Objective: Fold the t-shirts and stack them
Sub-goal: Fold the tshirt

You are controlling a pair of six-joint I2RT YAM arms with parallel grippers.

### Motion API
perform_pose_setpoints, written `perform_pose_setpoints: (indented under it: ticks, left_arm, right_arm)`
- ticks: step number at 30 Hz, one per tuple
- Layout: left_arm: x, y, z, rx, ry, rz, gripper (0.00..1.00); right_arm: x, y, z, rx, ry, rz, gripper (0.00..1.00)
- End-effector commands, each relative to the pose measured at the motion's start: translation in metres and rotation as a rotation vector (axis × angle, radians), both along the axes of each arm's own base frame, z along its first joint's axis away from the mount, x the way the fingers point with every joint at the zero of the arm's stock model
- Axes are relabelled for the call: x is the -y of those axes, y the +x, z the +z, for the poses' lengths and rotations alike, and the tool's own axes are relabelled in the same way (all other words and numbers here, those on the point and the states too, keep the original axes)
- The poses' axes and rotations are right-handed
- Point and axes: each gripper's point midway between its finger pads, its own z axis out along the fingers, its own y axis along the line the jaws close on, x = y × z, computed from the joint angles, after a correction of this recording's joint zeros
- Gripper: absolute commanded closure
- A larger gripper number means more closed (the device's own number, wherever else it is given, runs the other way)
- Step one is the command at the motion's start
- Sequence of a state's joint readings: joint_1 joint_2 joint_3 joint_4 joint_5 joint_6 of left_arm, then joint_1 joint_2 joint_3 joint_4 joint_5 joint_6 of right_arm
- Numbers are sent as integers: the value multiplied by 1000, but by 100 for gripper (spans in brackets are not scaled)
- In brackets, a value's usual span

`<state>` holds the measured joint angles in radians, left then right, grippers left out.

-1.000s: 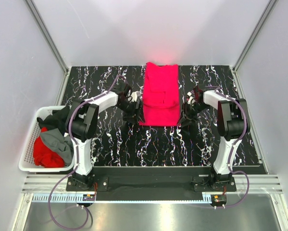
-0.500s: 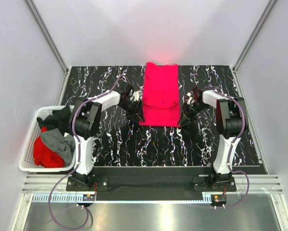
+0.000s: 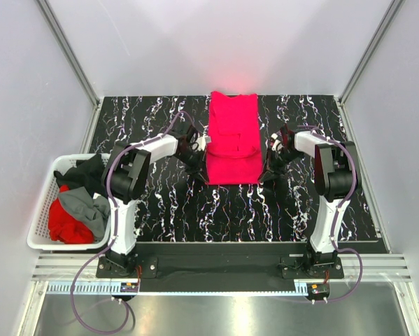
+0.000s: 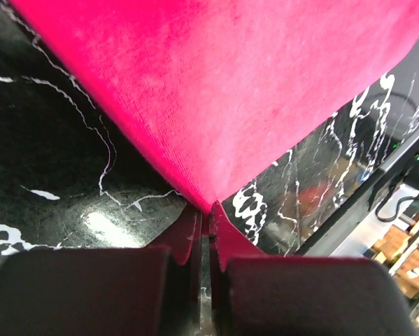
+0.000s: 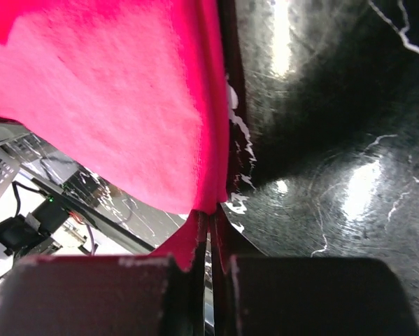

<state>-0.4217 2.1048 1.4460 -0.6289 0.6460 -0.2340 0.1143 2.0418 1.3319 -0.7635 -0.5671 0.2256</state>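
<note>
A crimson-pink t-shirt [image 3: 233,140] lies as a long folded strip at the middle back of the black marbled table. My left gripper [image 3: 203,155] is shut on its near left edge; the left wrist view shows the pink cloth [image 4: 223,91] pinched at the tips of my left gripper [image 4: 209,213]. My right gripper [image 3: 267,161] is shut on the near right edge, and in the right wrist view the cloth [image 5: 118,105] runs into the tips of my right gripper [image 5: 210,217]. Red, grey and black t-shirts [image 3: 75,206] lie heaped in the basket.
A white lattice basket [image 3: 36,231] stands off the table's left edge, beside the left arm's base. Grey walls close in the table [image 3: 230,210] on the left, right and back.
Both grippers have moved inward to the shirt's near corners and shut on the cloth. The shirt's near edge has shifted slightly.
</note>
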Motion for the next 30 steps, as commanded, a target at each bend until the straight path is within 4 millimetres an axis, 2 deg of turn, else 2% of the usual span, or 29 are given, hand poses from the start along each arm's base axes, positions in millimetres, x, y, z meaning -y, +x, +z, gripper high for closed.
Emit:
perform_pose_setpoints:
  ticks: [1, 4, 5, 7, 8, 10, 13, 14, 16, 17, 20, 24, 28, 30]
  left_arm:
    - [1, 0, 23, 74, -18, -35, 100]
    - [-4, 3, 40, 131, -3, -37, 100]
    - [-4, 5, 51, 168, -9, -41, 100]
    - [-5, 8, 67, 212, -14, -48, 100]
    - [-6, 10, 80, 250, -18, -50, 100]
    - [-6, 12, 100, 306, -27, -60, 100]
    - [-7, 13, 118, 354, -33, -70, 100]
    - [-7, 11, 126, 375, -38, -74, 100]
    - [-8, 7, 135, 395, -43, -81, 100]
    - [-7, 3, 137, 398, -44, -88, 100]
    - [-4, -8, 141, 409, -50, -111, 100]
    - [-8, -19, 133, 399, -33, -129, 100]
    - [-15, -27, 118, 375, 0, -135, 100]
    - [-17, -24, 115, 381, 14, -134, 100]
  right_arm:
    - [-7, 20, 21, 87, 61, 7, 100]
    - [-9, 15, 38, 106, 86, -2, 100]
    - [-9, 13, 49, 121, 95, -9, 100]
    - [-9, 1, 55, 111, 107, -13, 100]
    - [-8, -2, 68, 133, 115, -17, 100]
    - [-7, -14, 73, 126, 128, -24, 100]
    - [-6, -29, 89, 146, 144, -34, 100]
    - [-6, -33, 101, 172, 150, -39, 100]
    - [-5, -40, 107, 181, 157, -46, 100]
    - [-5, -43, 117, 206, 162, -51, 100]
    - [-5, -51, 129, 233, 176, -57, 100]
    - [-4, -55, 134, 249, 177, -69, 100]
    - [-3, -48, 135, 275, 177, -69, 100]
    - [-3, -36, 135, 298, 179, -70, 100]
